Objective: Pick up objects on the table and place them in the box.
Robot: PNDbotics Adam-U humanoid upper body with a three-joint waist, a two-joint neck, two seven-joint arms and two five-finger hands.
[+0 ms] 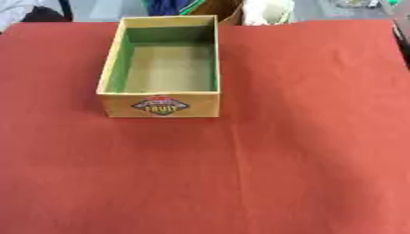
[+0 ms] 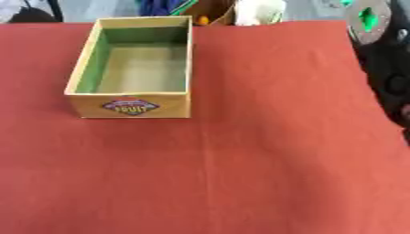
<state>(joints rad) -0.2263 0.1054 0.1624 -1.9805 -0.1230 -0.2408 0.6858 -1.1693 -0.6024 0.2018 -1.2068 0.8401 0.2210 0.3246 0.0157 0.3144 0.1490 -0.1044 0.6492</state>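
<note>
A wooden box (image 1: 161,106) with green inner walls and a fruit label on its front stands at the back of the red cloth, left of centre. Its bare floor shows, with nothing lying inside. No loose object lies on the cloth in either view. My right arm (image 2: 387,68), black with a round silver joint (image 2: 368,19) lit green, comes down along the right edge of the right eye view, well to the right of the box. Its lower end (image 2: 400,114) is cut off by the picture's edge. My left hand shows nowhere.
The red cloth (image 1: 264,173) covers the whole table. Beyond its far edge sit a pale bundle (image 1: 267,11), a brown shape and dark blue cloth (image 1: 168,6).
</note>
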